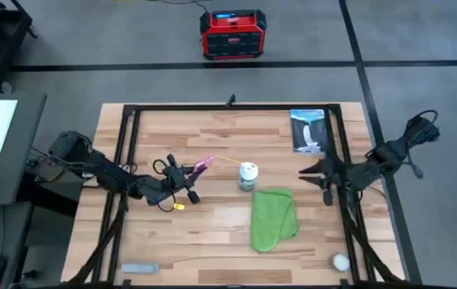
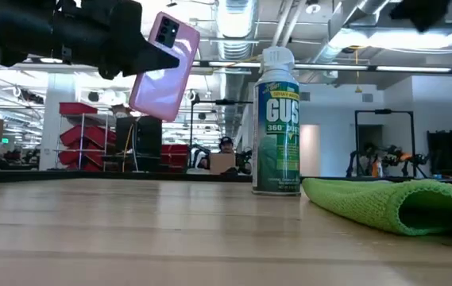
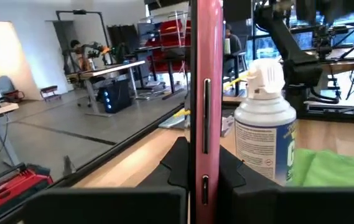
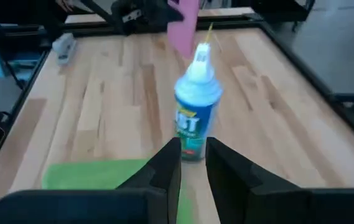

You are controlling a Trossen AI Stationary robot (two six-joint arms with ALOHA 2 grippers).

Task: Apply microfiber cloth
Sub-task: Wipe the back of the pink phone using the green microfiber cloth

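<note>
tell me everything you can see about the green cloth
The microfiber cloth is a soft, bright green fabric, plain with no marks. It lies loosely folded on the wooden table, with a thick rounded fold along one edge in the low view. It sits just in front of the upright spray can, toward the right arm's side. Neither gripper touches it; the left gripper holds the pink phone up in the air.

Your high view looks straight down on the whole pale wooden plank table (image 1: 212,241). Your low view sits at tabletop height, close to the white-capped green-labelled spray can (image 2: 277,119) (at its 12 o'clock), facing the room. The left wrist view looks edge-on along the slim pink rectangular phone (image 3: 204,93). The right wrist view looks down close. All four share that can.
</note>
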